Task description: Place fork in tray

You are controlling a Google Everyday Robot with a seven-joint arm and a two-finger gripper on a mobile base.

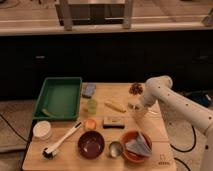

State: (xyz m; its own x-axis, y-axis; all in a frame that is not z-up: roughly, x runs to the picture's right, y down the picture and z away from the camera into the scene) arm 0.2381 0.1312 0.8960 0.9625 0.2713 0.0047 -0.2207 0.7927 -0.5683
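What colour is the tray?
The tray is green, camera view; the hand is over the table's right side.

Smooth plastic tool point(137, 108) over matt wooden table point(156, 132).

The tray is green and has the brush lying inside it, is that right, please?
Not quite. In the camera view the green tray is without the brush, which lies on the table in front of it. The gripper hangs across the table.
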